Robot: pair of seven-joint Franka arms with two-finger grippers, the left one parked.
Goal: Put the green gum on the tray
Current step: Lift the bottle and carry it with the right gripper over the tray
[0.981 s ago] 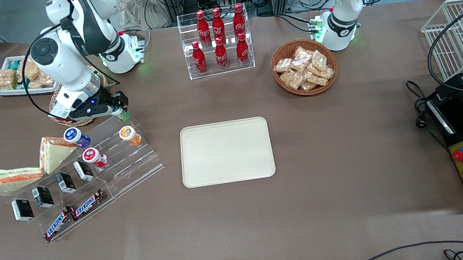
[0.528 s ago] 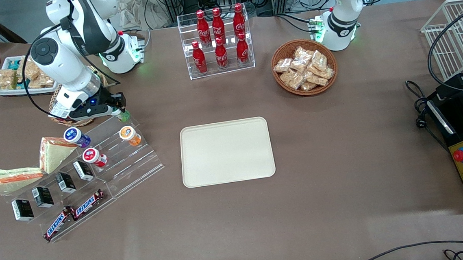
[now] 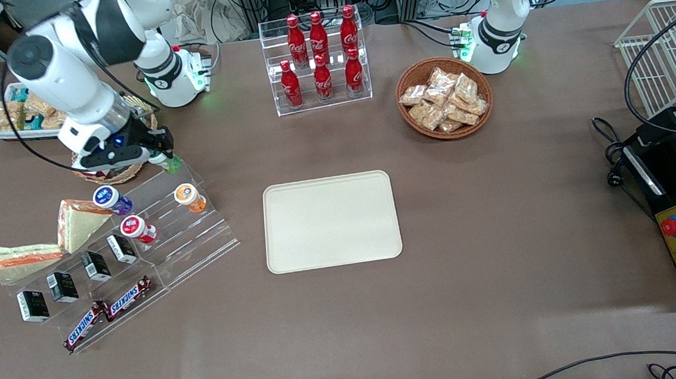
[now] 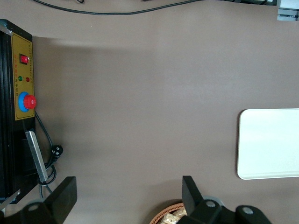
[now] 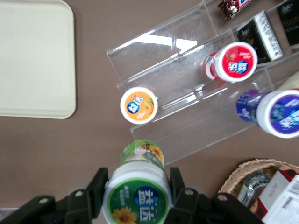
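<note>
My right gripper (image 3: 164, 157) is shut on the green gum (image 3: 170, 162), a small green bottle with a white-rimmed lid, and holds it lifted above the top step of the clear acrylic stand (image 3: 156, 226). In the right wrist view the green gum (image 5: 138, 190) sits lid-up between the two black fingers (image 5: 176, 184), with the stand below it. The beige tray (image 3: 331, 221) lies flat mid-table, nearer the parked arm's end than the stand; its corner shows in the right wrist view (image 5: 32, 60).
The stand holds an orange bottle (image 3: 188, 197), a red bottle (image 3: 136, 228), a purple bottle (image 3: 110, 199), black boxes and Snickers bars (image 3: 108, 312). Sandwiches (image 3: 72, 223) lie beside it. A cola rack (image 3: 320, 60) and a snack basket (image 3: 444, 97) stand farther from the front camera.
The right arm has risen and drawn back a little toward its own end of the table, lifting the green gum up off the stand's top step.
</note>
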